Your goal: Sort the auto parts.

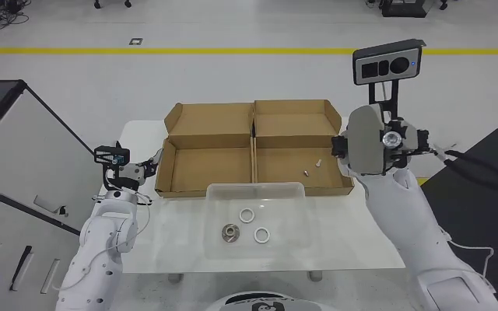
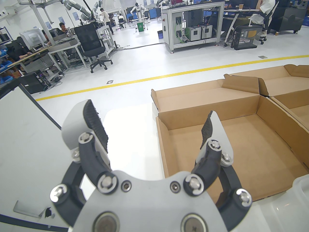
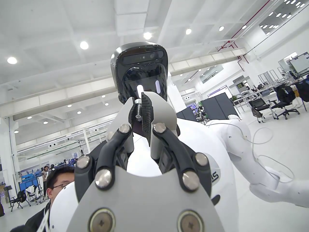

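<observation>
Bolt (image 3: 138, 111) is pinched tight in my right gripper (image 3: 139, 103), up by the right end of the cardboard boxes (image 1: 210, 167); it's tiny, stiff, probably slippery, so gripping across the threads seems best, while my left gripper (image 2: 150, 113) gapes wide off their left end.

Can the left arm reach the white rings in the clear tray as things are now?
Probably yes. The left gripper is open and empty beside the left box, the clear tray has no lid, and nothing covers the white rings.

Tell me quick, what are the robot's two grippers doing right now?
Left gripper: open, holding nothing.
Right gripper: closed on a small screw.
</observation>
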{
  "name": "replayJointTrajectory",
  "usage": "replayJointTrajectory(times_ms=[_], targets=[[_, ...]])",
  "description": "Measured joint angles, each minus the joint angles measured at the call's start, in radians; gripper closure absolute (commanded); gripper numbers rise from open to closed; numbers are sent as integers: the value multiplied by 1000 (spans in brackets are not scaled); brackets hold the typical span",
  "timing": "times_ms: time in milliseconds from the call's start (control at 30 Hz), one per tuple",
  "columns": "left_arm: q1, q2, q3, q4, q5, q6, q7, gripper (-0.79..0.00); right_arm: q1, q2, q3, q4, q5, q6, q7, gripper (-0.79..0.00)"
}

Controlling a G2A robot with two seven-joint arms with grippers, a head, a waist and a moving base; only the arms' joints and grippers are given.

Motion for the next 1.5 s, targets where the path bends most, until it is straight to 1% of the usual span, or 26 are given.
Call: replayJointTrajectory(times_ms=[200,300,500,633,767,833,900,933,1000,1033,1100,1200,1233,1333,1500], targets=[[0,0,0,0,0,0,0,-785,-2,1,3,-3,-9,7,-6,0],[0,0,0,0,0,0,0,-785,-12,7,41,-12,-91,51,-17,0],[0,0,0,0,0,0,0,-785,-84,34,223,-5,-180,158,34,0],[0,0,0,0,0,0,0,-785,-150,58,386,0,-258,251,89,0],[0,0,0,0,0,0,0,-785,-193,83,540,-4,-412,356,140,0],[0,0,0,0,0,0,0,-785,-199,99,616,-16,-527,425,174,0],[0,0,0,0,0,0,0,-785,-191,113,670,-33,-633,485,208,0],[0,0,0,0,0,0,0,-785,-180,123,698,-49,-712,521,237,0],[0,0,0,0,0,0,0,-785,-153,139,725,-72,-833,566,282,0],[0,0,0,0,0,0,0,-785,-129,149,729,-89,-913,588,315,0],[0,0,0,0,0,0,0,-785,-86,163,713,-108,-1026,606,364,0],[0,0,0,0,0,0,0,-785,-6,185,642,-126,-1212,603,430,0],[0,0,0,0,0,0,0,-785,24,193,600,-127,-1283,594,436,0],[0,0,0,0,0,0,0,-785,101,214,483,-112,-1426,572,434,0],[0,0,0,0,0,0,0,-785,227,243,293,-50,-1565,550,433,0]])
